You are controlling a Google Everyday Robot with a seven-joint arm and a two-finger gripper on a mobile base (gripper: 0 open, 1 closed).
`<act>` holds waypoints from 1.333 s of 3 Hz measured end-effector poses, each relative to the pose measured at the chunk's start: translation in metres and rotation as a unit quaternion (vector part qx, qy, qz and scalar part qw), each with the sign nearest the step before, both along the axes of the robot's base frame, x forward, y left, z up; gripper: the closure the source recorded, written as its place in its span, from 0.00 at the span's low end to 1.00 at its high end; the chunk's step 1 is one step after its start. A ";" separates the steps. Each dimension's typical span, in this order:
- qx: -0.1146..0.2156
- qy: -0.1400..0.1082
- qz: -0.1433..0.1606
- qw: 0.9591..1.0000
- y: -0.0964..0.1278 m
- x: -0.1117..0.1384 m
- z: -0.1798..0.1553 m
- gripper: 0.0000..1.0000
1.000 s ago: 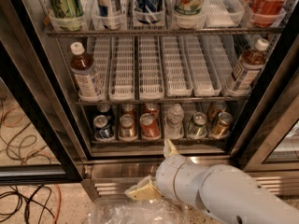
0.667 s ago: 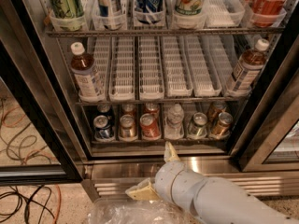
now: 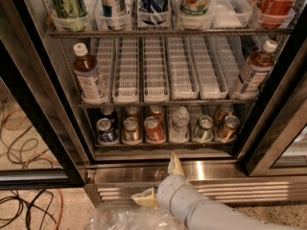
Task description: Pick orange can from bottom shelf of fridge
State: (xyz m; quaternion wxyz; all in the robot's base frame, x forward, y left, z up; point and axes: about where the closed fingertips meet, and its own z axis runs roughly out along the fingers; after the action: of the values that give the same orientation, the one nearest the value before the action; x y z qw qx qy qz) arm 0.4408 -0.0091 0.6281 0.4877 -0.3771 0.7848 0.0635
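Observation:
The fridge [image 3: 268, 123] stands open in front of me with wire racks of drinks. On the bottom shelf [image 3: 163, 143] the orange can [image 3: 130, 130], dull orange-brown with a silver top, stands second from the left. It sits between a blue can [image 3: 106, 131] and a brighter red-orange can [image 3: 154, 129]. My gripper [image 3: 159, 181] is open and empty, low in front of the fridge's steel base. It is below the shelf and a little right of the orange can. One cream finger [image 3: 175, 165] points up and the other one points left.
Further right on the bottom shelf stand a clear bottle [image 3: 180, 123], a green can [image 3: 204, 129] and a tilted bronze can [image 3: 228, 127]. Tea bottles [image 3: 89, 79] [image 3: 253, 72] flank empty white trays [image 3: 156, 71] above. Crumpled plastic [image 3: 124, 218] and cables [image 3: 24, 210] lie on the floor.
My gripper and arm have sunk a little lower in front of the fridge base. The cans have not moved.

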 end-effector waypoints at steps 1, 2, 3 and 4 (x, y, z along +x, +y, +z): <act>0.002 -0.017 -0.040 0.999 -0.005 0.031 -0.033 0.00; 0.002 -0.017 -0.040 0.999 -0.004 0.031 -0.033 0.00; 0.013 -0.022 -0.057 0.998 -0.005 0.042 -0.048 0.00; 0.040 -0.062 -0.096 0.993 -0.012 0.057 -0.062 0.00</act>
State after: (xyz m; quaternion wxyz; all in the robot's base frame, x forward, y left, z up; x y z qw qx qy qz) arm 0.4975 -0.0215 0.5659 0.5539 -0.2837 0.7824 0.0240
